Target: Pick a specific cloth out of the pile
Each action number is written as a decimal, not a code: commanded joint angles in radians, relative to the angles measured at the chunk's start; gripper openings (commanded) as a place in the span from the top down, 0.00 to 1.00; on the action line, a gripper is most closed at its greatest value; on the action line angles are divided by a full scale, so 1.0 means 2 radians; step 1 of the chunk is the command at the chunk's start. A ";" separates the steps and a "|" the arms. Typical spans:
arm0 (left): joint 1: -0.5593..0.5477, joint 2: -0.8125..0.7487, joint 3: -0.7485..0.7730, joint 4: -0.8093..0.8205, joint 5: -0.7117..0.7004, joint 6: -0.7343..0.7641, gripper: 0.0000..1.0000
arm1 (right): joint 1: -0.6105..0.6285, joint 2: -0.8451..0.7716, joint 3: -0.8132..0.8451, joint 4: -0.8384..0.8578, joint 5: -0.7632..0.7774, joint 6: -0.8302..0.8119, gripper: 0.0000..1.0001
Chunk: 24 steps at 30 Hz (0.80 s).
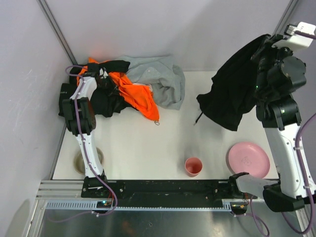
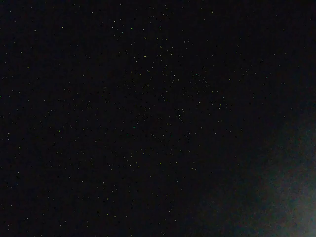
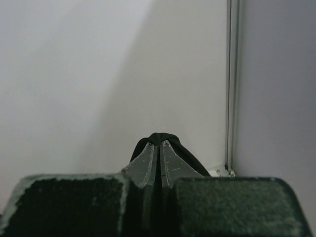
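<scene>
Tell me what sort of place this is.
Likely a robot lab test cell: a white table boxed in by plain panels, two arms bolted to a rail, and staged props: a garment pile, a pink cup, a pink plate, a black cloth in the right gripper.

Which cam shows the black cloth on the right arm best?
Top external: the whole cloth hangs in view. Right wrist shows only a fold pinched in the shut right tool. Left wrist is all dark, nothing to tell.
</scene>
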 commanded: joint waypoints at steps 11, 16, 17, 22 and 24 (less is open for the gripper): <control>0.019 0.010 0.000 -0.016 -0.017 0.014 0.83 | -0.169 0.010 -0.126 -0.069 -0.168 0.189 1.00; 0.018 0.005 0.003 -0.016 0.005 0.011 0.79 | -0.195 0.026 -0.201 -0.097 -0.218 0.218 1.00; 0.017 0.002 0.002 -0.016 0.005 0.011 0.77 | -0.197 0.034 -0.211 -0.104 -0.227 0.218 1.00; 0.009 -0.021 -0.013 -0.011 0.000 0.014 0.64 | -0.199 0.096 -0.253 -0.124 -0.283 0.218 1.00; 0.004 -0.038 -0.026 -0.006 0.002 0.018 0.53 | -0.200 0.127 -0.265 -0.130 -0.315 0.216 1.00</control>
